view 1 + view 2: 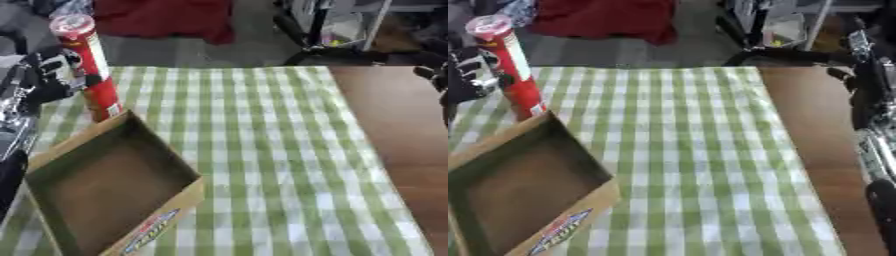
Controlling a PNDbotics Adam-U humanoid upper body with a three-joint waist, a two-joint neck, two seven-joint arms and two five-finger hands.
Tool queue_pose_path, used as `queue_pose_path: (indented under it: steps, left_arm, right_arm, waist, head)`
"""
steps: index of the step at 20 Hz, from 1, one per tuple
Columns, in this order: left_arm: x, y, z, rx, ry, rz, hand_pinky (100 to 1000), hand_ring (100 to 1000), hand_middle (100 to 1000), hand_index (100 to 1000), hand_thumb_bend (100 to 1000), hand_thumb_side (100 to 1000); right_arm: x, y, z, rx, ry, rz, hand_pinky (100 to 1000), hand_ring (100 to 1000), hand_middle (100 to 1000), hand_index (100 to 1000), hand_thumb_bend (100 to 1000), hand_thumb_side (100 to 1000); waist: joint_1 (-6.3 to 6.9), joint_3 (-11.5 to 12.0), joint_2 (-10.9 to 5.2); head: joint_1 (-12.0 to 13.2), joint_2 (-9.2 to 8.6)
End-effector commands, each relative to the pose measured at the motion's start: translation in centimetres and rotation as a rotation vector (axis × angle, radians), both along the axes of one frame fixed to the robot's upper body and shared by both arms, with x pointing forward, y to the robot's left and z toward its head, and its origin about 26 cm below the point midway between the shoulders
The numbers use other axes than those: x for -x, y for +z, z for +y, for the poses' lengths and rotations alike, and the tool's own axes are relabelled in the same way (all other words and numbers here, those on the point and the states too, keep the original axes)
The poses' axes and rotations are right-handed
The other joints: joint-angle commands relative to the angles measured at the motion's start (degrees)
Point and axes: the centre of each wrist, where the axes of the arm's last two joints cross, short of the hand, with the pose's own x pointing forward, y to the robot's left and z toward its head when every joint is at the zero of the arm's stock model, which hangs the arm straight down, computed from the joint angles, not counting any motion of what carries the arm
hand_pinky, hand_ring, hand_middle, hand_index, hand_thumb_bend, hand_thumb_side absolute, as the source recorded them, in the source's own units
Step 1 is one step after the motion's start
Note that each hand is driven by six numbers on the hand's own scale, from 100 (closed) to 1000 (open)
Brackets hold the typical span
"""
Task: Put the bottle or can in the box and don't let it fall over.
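From the left eye view, the left hand [48, 75] had its dark fingers spread open against the upper middle of a tall red can [87, 65] with a pale lid. The can stood nearly upright, leaning slightly, its bottom end just behind the far corner of the open cardboard box [52, 150]. I could not tell whether that end touched the green checked cloth [262, 150] or hung a little above it. The box was empty, a printed label on its near wall. I judged the step in hand to be the grasp: the hand was at the can but not yet closed on it. The next move would call for gripping the can, bringing it over the far wall, lowering it straight down onto the box floor and letting go only once it stood steady, since so tall and narrow a can would tip easily.

The right eye view gave the same can and box nearer the left edge, with less of the left hand showing. What it added was the robot's right arm [872, 100] down the right side over the bare brown table [815, 125]. Its hand appeared in both views.
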Motion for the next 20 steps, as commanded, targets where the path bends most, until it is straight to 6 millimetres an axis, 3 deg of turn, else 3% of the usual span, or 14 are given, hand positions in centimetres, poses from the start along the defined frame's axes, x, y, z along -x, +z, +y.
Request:
queue_pose_path:
  steps: [1, 7, 20]
  left_arm:
    - [-0.38, 1.69, 0.11, -0.016, 0.004, -0.04, 1000, 910, 877, 844, 945, 129]
    - [-0.75, 2.04, 0.03, -0.002, 0.019, -0.047, 1000, 909, 877, 844, 951, 130]
    - [-0.76, 2.25, 0.45, 0.015, 0.111, -0.066, 1000, 899, 863, 843, 956, 134]
  right_arm:
    - [0.1, 1.46, 0.02, 0.005, 0.006, -0.042, 839, 866, 847, 864, 275, 707]
    - [0.07, 1.63, 0.13, 0.004, 0.01, -0.046, 840, 866, 846, 864, 275, 709]
    - [0.04, 1.71, 0.26, 0.007, 0.016, -0.046, 840, 865, 846, 864, 272, 712]
  waist:
    - [0.02, -0.14, -0.45]
    - [-0.14, -0.29, 0.21]
    - [0.02, -0.26, 0.73]
  head:
    - [0.16, -1.0]
    - [0.29, -1.79]
    - [0.28, -1.77]
